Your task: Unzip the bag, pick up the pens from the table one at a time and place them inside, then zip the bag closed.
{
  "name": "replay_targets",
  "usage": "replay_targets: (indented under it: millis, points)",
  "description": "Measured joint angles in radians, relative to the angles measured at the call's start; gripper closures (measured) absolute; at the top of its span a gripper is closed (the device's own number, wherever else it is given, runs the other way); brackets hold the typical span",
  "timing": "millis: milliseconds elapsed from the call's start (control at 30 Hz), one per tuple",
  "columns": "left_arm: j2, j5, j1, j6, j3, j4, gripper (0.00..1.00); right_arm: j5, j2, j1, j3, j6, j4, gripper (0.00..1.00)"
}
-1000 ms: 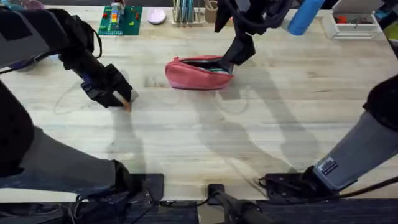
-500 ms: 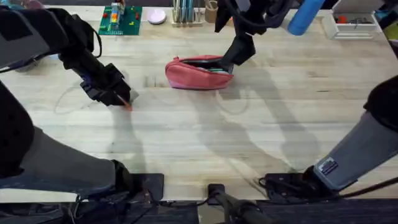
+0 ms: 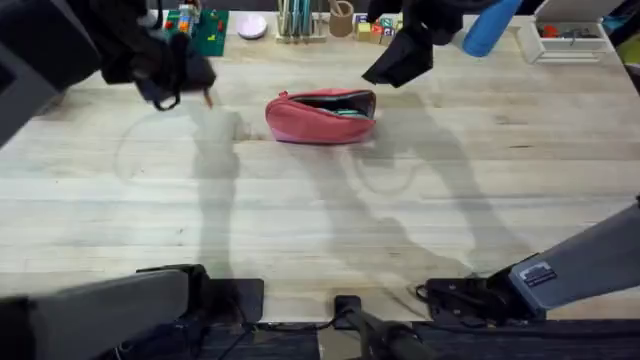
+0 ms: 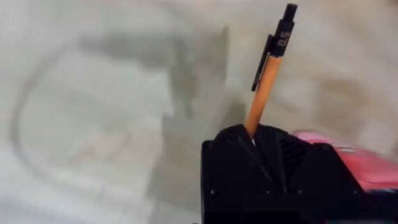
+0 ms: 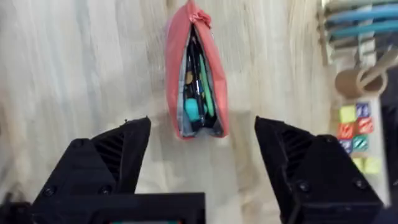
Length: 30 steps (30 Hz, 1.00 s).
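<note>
salmon-pink bag [image 3: 320, 117], zipper open

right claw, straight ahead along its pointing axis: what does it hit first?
Probably the bag: in the right wrist view it lies unzipped, pens showing inside, centred ahead of the open right claw. Nothing sits between them, though the height above it is unclear.

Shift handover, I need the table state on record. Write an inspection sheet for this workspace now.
Surface: wooden table, bare in the middle.
Job's things: pink bag unzipped, lying open with pens inside; orange pen clamped in the left end effector.
Clutter: green block board, pen holder, coloured cubes, blue cylinder, white tray along the far edge.
Grippers: right end effector open, above the bag.
Cables: black leads at the near edge.
Surroundings: nothing seen.
</note>
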Motion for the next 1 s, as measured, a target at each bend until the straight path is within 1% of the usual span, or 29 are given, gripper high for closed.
replay_targets:
  millis: [133, 300, 400, 500, 567, 667, 700, 900, 1000]
  points:
    - [-0.063, -0.002, -0.077, 0.056, 0.004, 0.111, 0.957, 0.000, 0.000, -0.019, 0.000, 0.100, -0.002, 0.005]
    - [-0.085, -0.001, -0.150, 0.114, 0.005, 0.197, 0.957, 0.000, -0.002, -0.042, 0.000, 0.178, -0.007, 0.005]
    - [-0.084, 0.023, -0.183, 0.158, 0.005, 0.228, 0.957, 0.000, -0.011, -0.055, 0.000, 0.205, -0.011, 0.005]
    - [-0.084, 0.063, -0.215, 0.224, 0.005, 0.254, 0.957, 0.000, -0.039, -0.068, 0.000, 0.221, -0.013, 0.005]
    - [-0.084, 0.099, -0.234, 0.274, 0.005, 0.269, 0.957, 0.000, -0.068, -0.078, 0.000, 0.225, -0.013, 0.005]
    - [-0.084, 0.182, -0.258, 0.360, 0.005, 0.288, 0.957, 0.000, -0.110, -0.095, 0.000, 0.229, -0.014, 0.005]
    - [-0.084, 0.275, -0.274, 0.447, 0.005, 0.292, 0.956, 0.000, -0.144, -0.112, 0.000, 0.229, -0.015, 0.005]
    - [-0.084, 0.472, -0.300, 0.649, 0.005, 0.292, 0.957, 0.000, -0.182, -0.142, 0.000, 0.232, -0.017, 0.005]
    - [-0.084, 0.538, -0.315, 0.724, 0.005, 0.292, 0.957, 0.000, -0.197, -0.153, 0.000, 0.232, -0.017, 0.005]
